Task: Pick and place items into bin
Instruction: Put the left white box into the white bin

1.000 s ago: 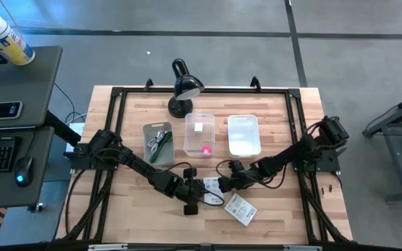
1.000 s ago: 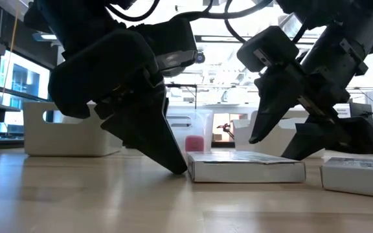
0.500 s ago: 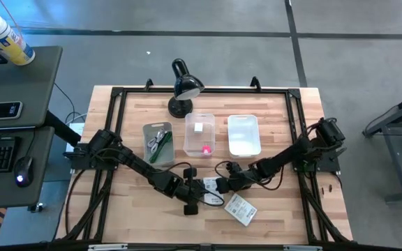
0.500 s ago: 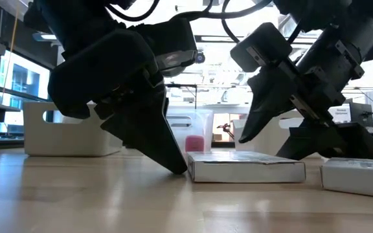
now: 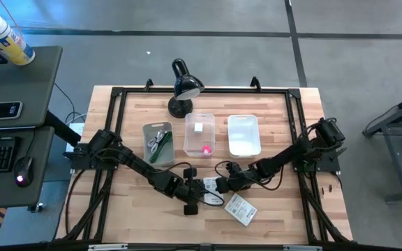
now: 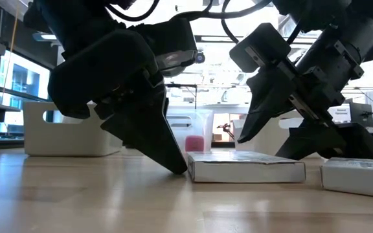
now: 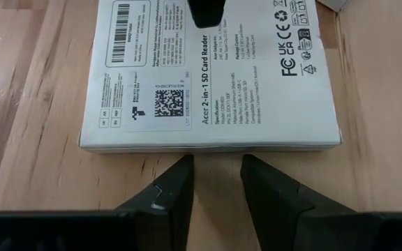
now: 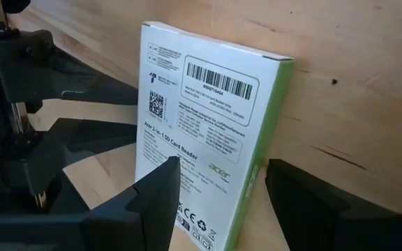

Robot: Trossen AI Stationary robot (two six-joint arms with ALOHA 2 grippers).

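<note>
At six o'clock on the table, the white packet (image 5: 213,186) lies flat between both grippers; left gripper (image 7: 216,183) parted and empty against its edge, right gripper (image 8: 218,183) spread above it. Risk: the packet skids instead of lifting.

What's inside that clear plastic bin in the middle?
In the clear plastic middle bin: a small white block and a tiny pink cube. Nothing else shows from above.
</note>
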